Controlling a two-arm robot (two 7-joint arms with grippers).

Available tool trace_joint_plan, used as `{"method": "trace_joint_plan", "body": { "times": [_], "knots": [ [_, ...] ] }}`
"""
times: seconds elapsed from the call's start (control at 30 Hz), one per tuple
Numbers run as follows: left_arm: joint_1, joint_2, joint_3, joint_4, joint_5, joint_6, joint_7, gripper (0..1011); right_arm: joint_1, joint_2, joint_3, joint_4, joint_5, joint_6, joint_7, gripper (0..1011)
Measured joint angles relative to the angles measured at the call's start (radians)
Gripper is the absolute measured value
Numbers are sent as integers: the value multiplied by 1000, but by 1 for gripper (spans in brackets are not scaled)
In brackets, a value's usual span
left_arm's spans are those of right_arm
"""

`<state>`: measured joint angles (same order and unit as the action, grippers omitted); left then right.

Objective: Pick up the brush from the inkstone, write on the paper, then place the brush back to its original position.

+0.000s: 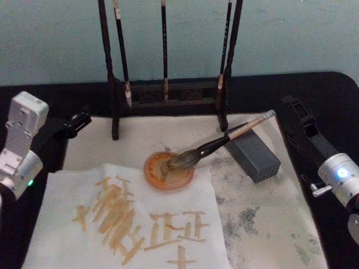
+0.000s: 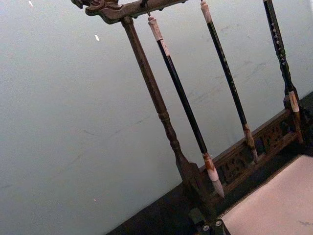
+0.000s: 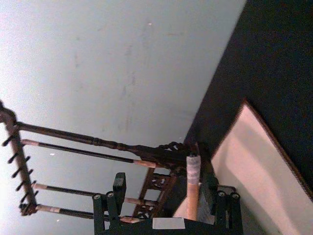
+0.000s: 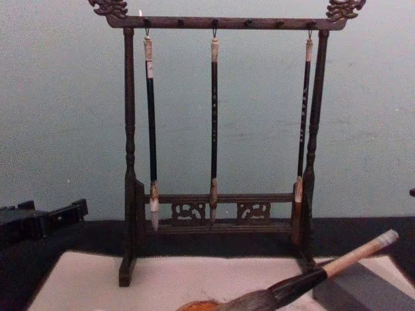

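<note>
My workspace, a calligraphy station staged indoors (studio or lab, I can't say), carved brush rack (image 4: 227, 23), written-on paper (image 1: 73, 190), black table (image 1: 331, 95), bare pale wall (image 1: 291, 33).

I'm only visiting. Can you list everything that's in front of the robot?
brush: one, grey-brown bristles, black-and-beige handle, bristles in inkstone, handle on block
inkstone: one, orange, centre
block: one, grey, right of inkstone
paper: one, white with tan strokes, front left
mat: one, cream, grey-stained, under paper
rack: one, dark wood, back
thin brushes: three, dark, hanging on rack
table: one, black
left gripper: dark, left edge
right gripper: dark, right edge, open
</note>
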<state>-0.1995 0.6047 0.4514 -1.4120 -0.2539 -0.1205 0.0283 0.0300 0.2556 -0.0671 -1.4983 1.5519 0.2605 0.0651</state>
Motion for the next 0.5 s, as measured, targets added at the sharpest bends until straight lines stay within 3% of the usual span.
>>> {"method": "trace_joint_plan", "body": {
  "times": [0.33,0.5],
  "knots": [
    [0,0,0,0,0,0,0,1000,16,-12,4,-8,118,19,-155,1006],
    [0,0,0,0,0,0,0,1002,20,-1,-3,-11,131,21,-183,1006]
  ]
}}
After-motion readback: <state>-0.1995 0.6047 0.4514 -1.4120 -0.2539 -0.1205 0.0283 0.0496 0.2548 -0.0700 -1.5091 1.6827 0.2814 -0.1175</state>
